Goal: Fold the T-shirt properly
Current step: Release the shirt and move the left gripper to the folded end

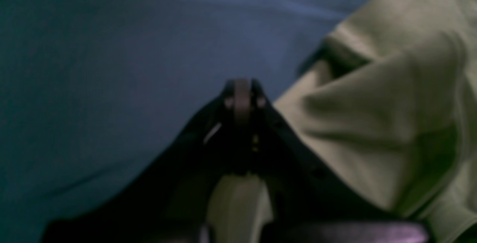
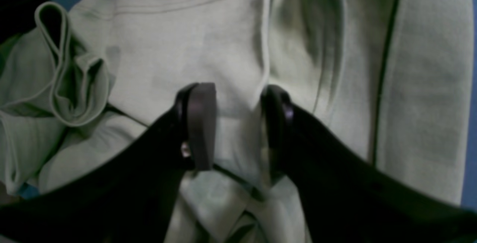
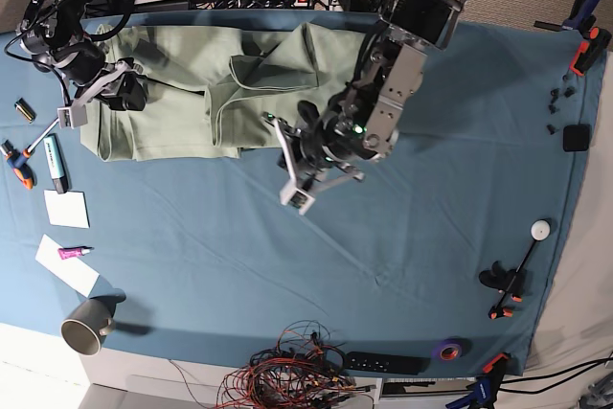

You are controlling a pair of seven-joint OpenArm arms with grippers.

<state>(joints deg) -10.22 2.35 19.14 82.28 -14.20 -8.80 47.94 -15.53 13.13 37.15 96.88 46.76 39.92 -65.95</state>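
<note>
On teal cloth (image 3: 287, 256), rumpled T-shirt (image 3: 172, 93), right claw (image 2: 238, 101) spread above it, left claw (image 1: 242, 90) closed, empty.

— What's on the cloth?
— One T-shirt (image 3: 192, 83), sage green, on one teal table cloth (image 3: 287, 265).
— And the machines?
— Two arms, so two grippers: the left gripper (image 1: 242, 94) and the right gripper (image 2: 238, 120).
— Anything along the edge?
— One mug (image 3: 86, 328), one roll of tape (image 3: 450, 348), two white paper slips (image 3: 67, 208).
</note>
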